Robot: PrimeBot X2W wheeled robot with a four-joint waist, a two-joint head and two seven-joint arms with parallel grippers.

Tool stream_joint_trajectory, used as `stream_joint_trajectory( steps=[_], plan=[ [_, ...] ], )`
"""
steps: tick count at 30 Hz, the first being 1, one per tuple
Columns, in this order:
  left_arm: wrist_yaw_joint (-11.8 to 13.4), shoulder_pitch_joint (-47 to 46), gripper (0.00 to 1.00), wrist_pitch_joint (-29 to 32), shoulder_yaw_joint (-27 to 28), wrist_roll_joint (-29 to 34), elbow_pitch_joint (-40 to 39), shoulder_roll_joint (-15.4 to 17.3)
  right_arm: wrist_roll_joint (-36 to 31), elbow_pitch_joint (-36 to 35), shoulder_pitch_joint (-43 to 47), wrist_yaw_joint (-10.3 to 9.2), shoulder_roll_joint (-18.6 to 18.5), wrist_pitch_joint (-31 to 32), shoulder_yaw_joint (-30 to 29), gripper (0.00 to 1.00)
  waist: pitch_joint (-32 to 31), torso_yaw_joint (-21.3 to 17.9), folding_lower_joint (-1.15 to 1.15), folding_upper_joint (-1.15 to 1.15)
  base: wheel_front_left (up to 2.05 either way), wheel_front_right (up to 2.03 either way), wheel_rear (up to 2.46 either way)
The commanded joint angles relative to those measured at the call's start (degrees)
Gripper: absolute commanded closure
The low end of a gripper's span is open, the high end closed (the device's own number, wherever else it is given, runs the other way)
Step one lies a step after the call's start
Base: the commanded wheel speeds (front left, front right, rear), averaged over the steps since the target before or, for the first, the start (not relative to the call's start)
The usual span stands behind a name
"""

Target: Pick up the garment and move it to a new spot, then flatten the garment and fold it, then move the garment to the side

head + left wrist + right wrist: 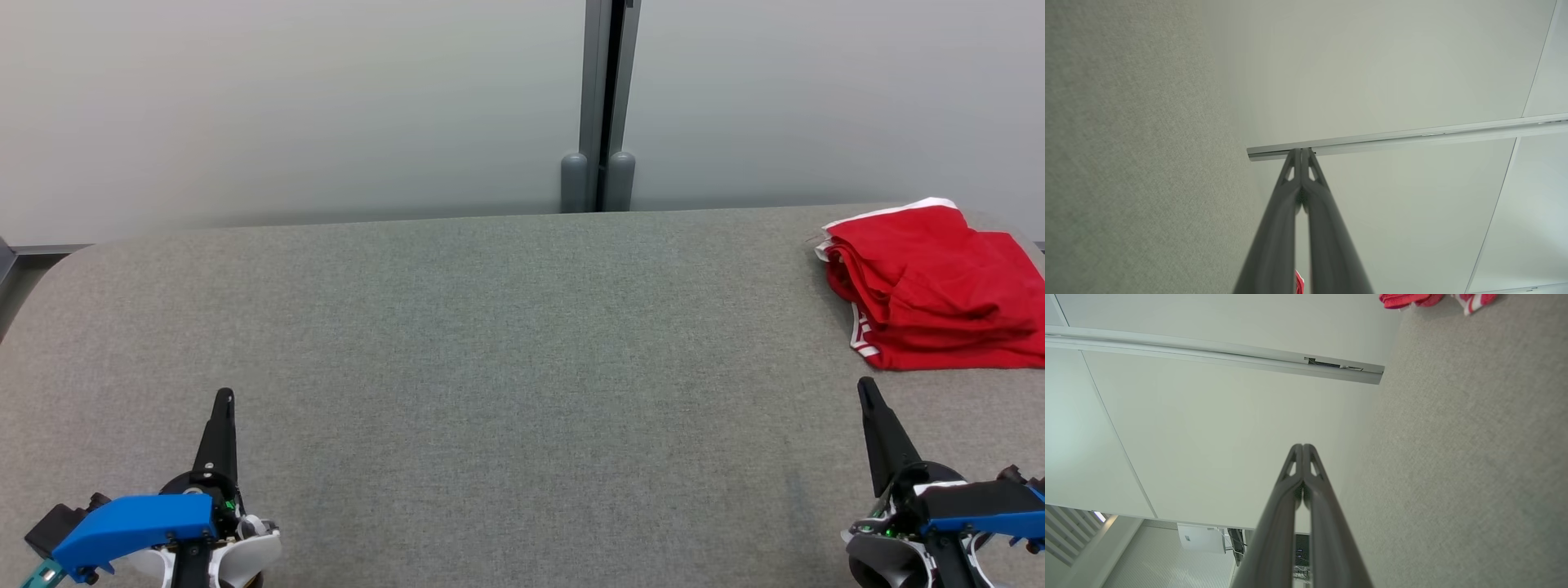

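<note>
The garment (931,286) is red with white trim and lies folded in a small stack at the far right of the grey table (490,343), partly cut off by the head view's edge. A strip of the garment (1412,299) shows at the top of the right wrist view, and a red sliver (1298,281) peeks between the fingers in the left wrist view. My left gripper (224,398) rests at the lower left, shut and holding nothing. My right gripper (865,385) sits at the lower right, just below the garment and apart from it, also shut and holding nothing.
A pale partition wall (286,106) with a grey vertical post (600,106) runs along the table's far edge. The table's far-left corner is rounded. Bare felt stretches between the two grippers.
</note>
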Motion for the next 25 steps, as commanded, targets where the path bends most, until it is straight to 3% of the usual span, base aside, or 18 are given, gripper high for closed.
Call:
stream_joint_trajectory(
  steps=[1,16,25],
  plan=[
    [-0.32,-1.10,1.00,0.36,0.16,-1.08,-0.34,-0.04,1.27,-0.02,-0.77,0.04,0.04,0.21,-0.25,1.00,-0.01,0.02,0.00,0.00,0.00,0.00,0.00],
    [-0.67,-1.51,1.00,1.87,0.54,-7.11,-0.24,-0.07,7.18,0.44,-1.16,0.04,0.07,1.20,-0.57,1.00,-0.08,0.24,0.00,0.00,0.00,0.00,0.00],
    [-0.56,-1.46,1.00,1.95,0.53,-7.13,-0.24,-0.07,7.15,0.45,-1.17,0.04,0.07,1.27,-0.55,1.00,-0.08,0.25,0.00,0.00,0.00,0.00,0.00]
  ],
)
